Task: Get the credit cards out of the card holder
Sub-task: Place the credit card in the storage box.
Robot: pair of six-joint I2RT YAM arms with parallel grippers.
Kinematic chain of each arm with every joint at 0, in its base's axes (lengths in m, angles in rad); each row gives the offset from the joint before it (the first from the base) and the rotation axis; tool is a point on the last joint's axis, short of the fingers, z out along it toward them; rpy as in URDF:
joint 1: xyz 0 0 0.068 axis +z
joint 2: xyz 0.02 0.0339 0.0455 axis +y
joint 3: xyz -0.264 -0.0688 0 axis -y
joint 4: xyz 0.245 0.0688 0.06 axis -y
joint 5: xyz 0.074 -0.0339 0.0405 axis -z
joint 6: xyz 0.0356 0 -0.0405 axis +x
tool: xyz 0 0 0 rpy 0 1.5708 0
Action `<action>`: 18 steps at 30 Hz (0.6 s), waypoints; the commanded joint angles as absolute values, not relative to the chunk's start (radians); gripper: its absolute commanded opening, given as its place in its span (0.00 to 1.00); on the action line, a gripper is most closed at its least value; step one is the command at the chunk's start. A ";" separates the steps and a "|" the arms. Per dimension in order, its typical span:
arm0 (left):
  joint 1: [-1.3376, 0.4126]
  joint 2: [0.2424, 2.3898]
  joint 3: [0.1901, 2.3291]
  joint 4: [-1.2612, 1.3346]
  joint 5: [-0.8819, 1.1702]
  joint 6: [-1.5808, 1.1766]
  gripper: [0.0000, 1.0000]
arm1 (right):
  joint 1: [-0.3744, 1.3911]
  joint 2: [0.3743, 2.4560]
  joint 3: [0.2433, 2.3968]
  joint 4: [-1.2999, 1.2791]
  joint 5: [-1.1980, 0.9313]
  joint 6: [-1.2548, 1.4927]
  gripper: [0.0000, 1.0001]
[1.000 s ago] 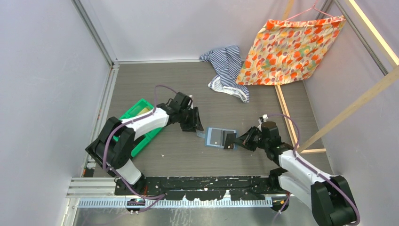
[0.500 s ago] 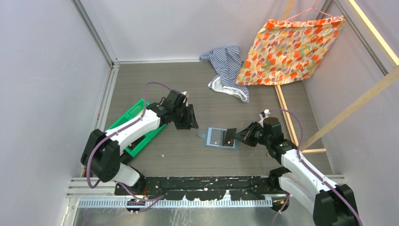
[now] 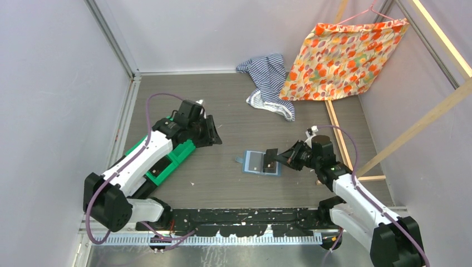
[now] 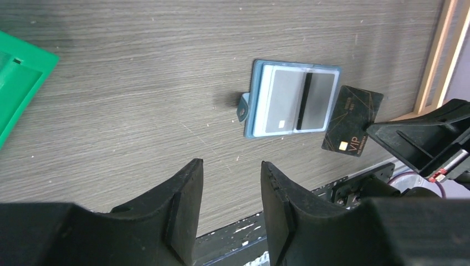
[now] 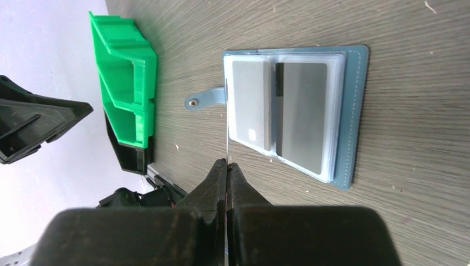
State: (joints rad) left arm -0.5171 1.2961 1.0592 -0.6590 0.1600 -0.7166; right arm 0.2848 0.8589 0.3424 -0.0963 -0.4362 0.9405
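The slate-blue card holder (image 3: 257, 163) lies open on the table, with two grey cards in its clear slots (image 5: 252, 105) (image 5: 300, 115). It also shows in the left wrist view (image 4: 291, 100). My right gripper (image 3: 282, 158) is shut on a black VIP credit card (image 4: 353, 121) and holds it above the holder's right half. That card is edge-on in the right wrist view (image 5: 226, 122). My left gripper (image 3: 214, 137) is open and empty, well left of the holder near the green bin, with fingertips (image 4: 194, 169) apart.
A green two-compartment bin (image 3: 165, 162) stands at the left under my left arm. A striped cloth (image 3: 270, 83) and an orange floral cloth on a hanger (image 3: 345, 55) are at the back. A wooden frame (image 3: 337, 136) runs along the right.
My left gripper has drawn back to the left, away from the holder toward the green bin. My right gripper has stayed shut on the black card and raised it slightly above the holder's right half.
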 commanded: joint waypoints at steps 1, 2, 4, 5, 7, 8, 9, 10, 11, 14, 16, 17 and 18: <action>-0.506 1.224 1.166 -0.752 0.147 -0.699 0.44 | 0.309 0.863 0.403 -0.026 -0.465 0.971 0.01; -0.504 1.212 1.192 -0.773 0.132 -0.700 0.44 | 0.319 0.866 0.409 -0.018 -0.461 0.981 0.01; -0.500 1.190 1.222 -0.802 0.110 -0.701 0.44 | 0.352 0.872 0.422 -0.007 -0.445 0.990 0.01; -0.498 1.181 1.230 -0.809 0.119 -0.701 0.44 | 0.369 0.875 0.430 -0.004 -0.437 0.993 0.01; -0.494 1.172 1.225 -0.793 0.174 -0.707 0.45 | 0.402 0.883 0.441 0.032 -0.426 0.999 0.01; -0.494 1.174 1.216 -0.772 0.222 -0.713 0.46 | 0.418 0.891 0.444 0.060 -0.430 1.005 0.01; -0.494 1.178 1.196 -0.743 0.294 -0.725 0.50 | 0.431 0.899 0.444 0.094 -0.436 1.011 0.01; -0.494 1.178 1.168 -0.698 0.351 -0.751 0.56 | 0.446 0.911 0.440 0.133 -0.451 1.028 0.01; -0.494 1.175 1.134 -0.640 0.407 -0.768 0.58 | 0.451 0.915 0.434 0.188 -0.461 1.041 0.01; -0.494 1.156 1.025 -0.441 0.557 -0.854 0.65 | 0.457 0.939 0.411 0.345 -0.512 1.106 0.01; -0.494 1.147 0.962 -0.313 0.620 -0.912 0.68 | 0.459 0.956 0.409 0.413 -0.533 1.136 0.01; -0.494 1.145 0.930 -0.250 0.652 -0.937 0.68 | 0.462 0.965 0.412 0.432 -0.537 1.146 0.01; -0.494 1.145 0.895 -0.189 0.680 -0.964 0.68 | 0.466 0.976 0.414 0.453 -0.543 1.159 0.01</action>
